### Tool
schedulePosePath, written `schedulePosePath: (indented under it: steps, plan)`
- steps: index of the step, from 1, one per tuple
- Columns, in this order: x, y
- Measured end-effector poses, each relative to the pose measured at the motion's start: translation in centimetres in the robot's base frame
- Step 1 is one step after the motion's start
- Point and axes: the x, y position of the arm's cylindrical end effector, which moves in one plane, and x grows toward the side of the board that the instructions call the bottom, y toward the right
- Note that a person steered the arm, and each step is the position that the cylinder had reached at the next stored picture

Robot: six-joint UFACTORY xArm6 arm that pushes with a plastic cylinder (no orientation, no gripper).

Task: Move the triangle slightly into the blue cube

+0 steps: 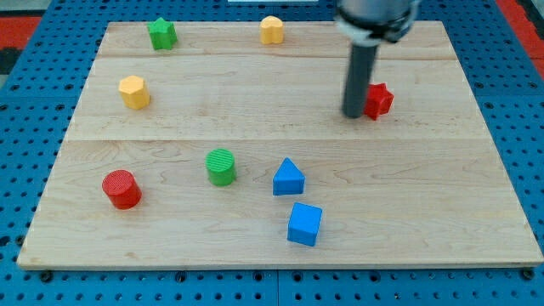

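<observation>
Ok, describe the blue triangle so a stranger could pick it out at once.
On the wooden board, look right of centre in the lower half, where two blue blocks sit close together. The blue triangle is the upper one, just above the blue cube; only it has a pointed top.

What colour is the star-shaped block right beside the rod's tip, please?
Red: the red star touches my tip, seen in the camera view.

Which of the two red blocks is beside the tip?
The red star at the view's right, beside my tip. The red cylinder lies far left.
</observation>
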Motion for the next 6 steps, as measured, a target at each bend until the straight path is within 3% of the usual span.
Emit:
schedulePosePath:
  steps: [1, 3, 4, 5, 6]
  plan:
    - [2.9, -4.2]
    - [6.8, -33.0]
    - [7.1, -27.5]
    - [6.7, -17.6]
    - [11.0, -10.9]
